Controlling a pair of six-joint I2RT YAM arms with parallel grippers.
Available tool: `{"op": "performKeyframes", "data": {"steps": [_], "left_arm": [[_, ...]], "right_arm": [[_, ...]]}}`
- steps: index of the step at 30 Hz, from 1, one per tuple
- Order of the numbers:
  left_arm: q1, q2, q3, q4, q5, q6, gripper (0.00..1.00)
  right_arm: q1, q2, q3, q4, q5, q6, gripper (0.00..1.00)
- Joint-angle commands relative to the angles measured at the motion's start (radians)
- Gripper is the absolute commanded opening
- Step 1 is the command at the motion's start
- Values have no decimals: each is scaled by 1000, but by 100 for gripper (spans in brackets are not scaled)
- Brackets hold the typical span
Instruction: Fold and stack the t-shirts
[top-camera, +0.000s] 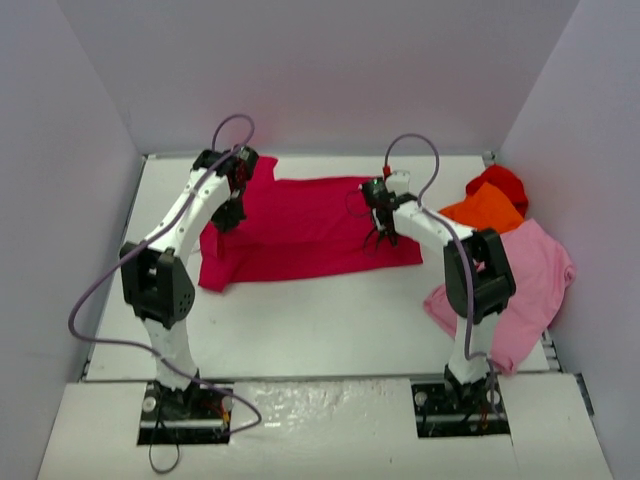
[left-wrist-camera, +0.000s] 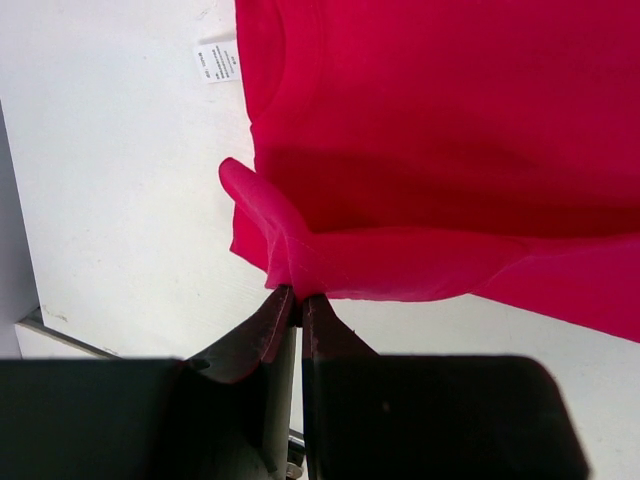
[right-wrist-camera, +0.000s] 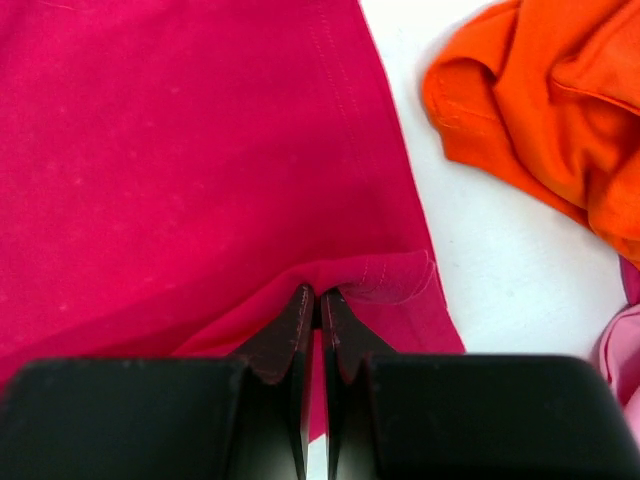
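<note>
From above, the crimson shirt (top-camera: 300, 225) lies spread on the surface (top-camera: 330, 320), its long axis running left to right. The left fingers (top-camera: 228, 217) are at its left end and the right fingers (top-camera: 381, 240) at its right.

Left wrist: the fingers are clenched on a pinched-up fold of the edge, and the cloth stretches away beyond them.

Right wrist: the fingers are clenched on the hem in the same way. The orange shirt (right-wrist-camera: 540, 90) lies apart to the right.

This was a robotics lab test cell: a white table (top-camera: 300, 330) boxed by plain pale walls (top-camera: 330, 70) left, far and right, left arm (top-camera: 185, 215) and right arm (top-camera: 430, 225) bolted at its near edge, purple cables (top-camera: 70, 322) trailing, a crimson t-shirt (top-camera: 300, 225) spread out.
</note>
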Motion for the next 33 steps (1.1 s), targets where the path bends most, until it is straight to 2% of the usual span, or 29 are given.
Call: {"op": "performKeyframes", "data": {"steps": [1, 7, 16, 19, 21, 26, 28, 31, 32, 33], "left_arm": [[9, -6, 70, -25, -16, 21, 0], [16, 15, 71, -23, -20, 26, 0], [39, -12, 33, 2, -37, 21, 0], [41, -15, 26, 8, -39, 18, 0], [41, -14, 26, 8, -39, 16, 0], [41, -8, 13, 18, -39, 15, 0], [41, -8, 4, 23, -36, 13, 0], [41, -4, -4, 34, -30, 13, 0], [41, -3, -7, 37, -29, 12, 0], [41, -3, -8, 39, -27, 12, 0]], "right_arm": [[-13, 48, 88, 27, -17, -32, 0], [-27, 135, 141, 34, -14, -40, 0], [-51, 159, 146, 42, 42, -38, 1], [-54, 133, 134, 48, 71, -10, 21], [-55, 73, 99, 77, 103, 3, 41], [-55, -80, 51, 113, 96, -10, 75], [-55, -119, 26, 114, 76, -13, 76], [-54, -169, -34, 111, -7, -6, 68], [-53, -178, -55, 111, -47, 3, 62], [-53, -179, -84, 111, -60, 11, 49]]}}
